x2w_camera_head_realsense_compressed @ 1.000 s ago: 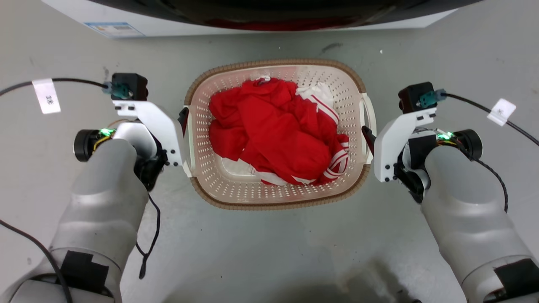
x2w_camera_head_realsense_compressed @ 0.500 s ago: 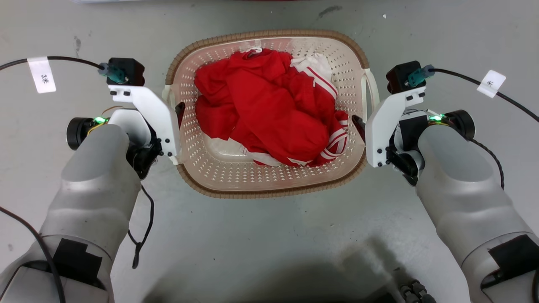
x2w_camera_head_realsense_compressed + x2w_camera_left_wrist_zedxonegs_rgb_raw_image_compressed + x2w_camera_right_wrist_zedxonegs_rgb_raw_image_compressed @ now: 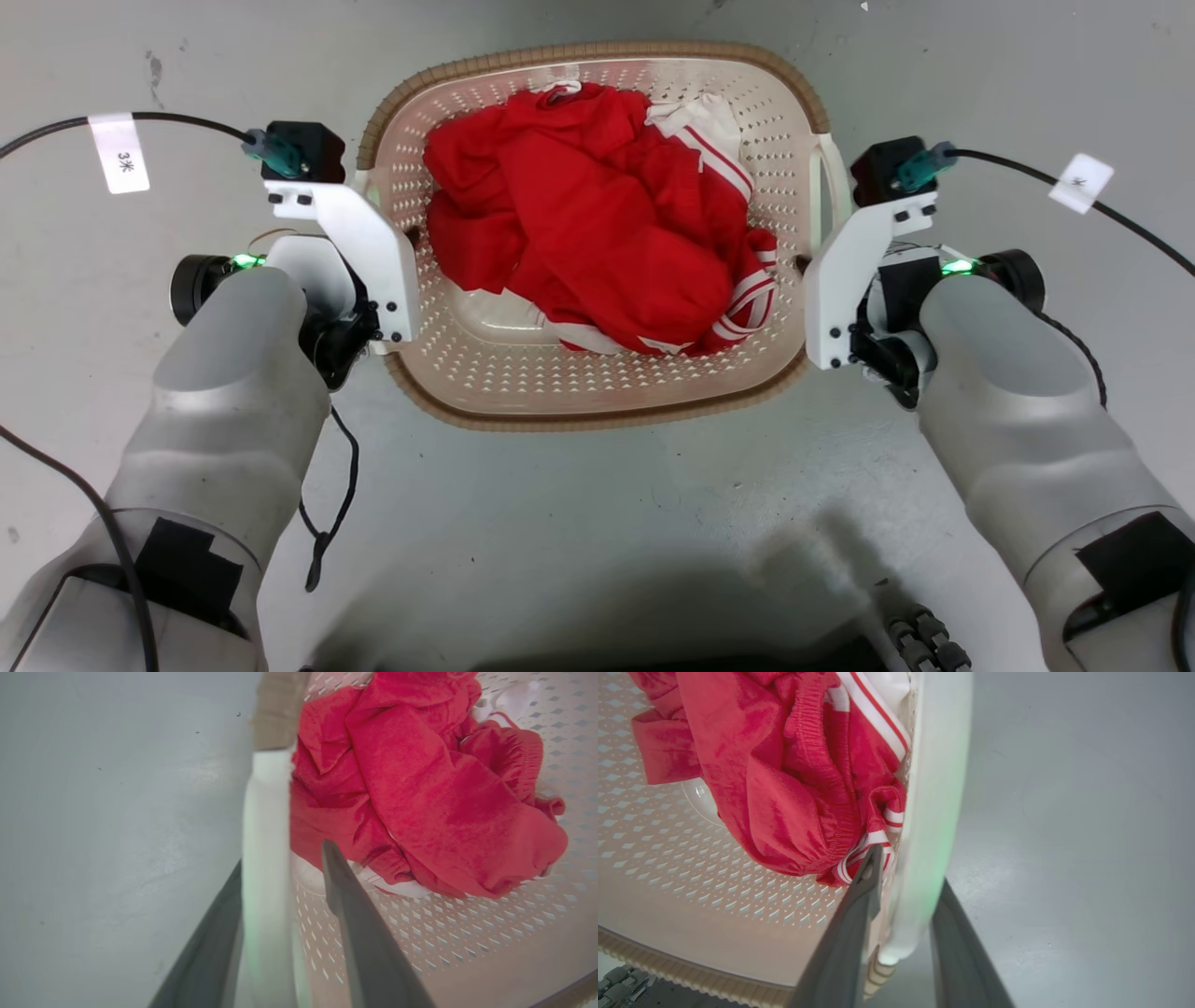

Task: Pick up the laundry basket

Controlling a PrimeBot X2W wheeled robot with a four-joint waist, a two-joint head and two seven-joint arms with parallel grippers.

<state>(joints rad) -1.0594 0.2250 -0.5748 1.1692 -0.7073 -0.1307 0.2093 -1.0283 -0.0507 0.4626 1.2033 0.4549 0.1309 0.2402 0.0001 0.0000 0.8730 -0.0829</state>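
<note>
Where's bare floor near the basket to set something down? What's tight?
Bare floor on the basket's near side, between the forearms; outside each arm, cables cross it. Tight: left pincer and right pincer are closing on the handles; red clothes fill most of the basket.

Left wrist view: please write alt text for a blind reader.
The left claw straddles the white handle of the laundry basket, one finger outside, one inside. Red clothing lies in the basket; grey floor is at left.

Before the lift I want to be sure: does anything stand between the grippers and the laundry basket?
Nothing visible does. The left gripper straddles the left handle and the right gripper the right handle of the laundry basket. The red clothes lie inside it.
</note>
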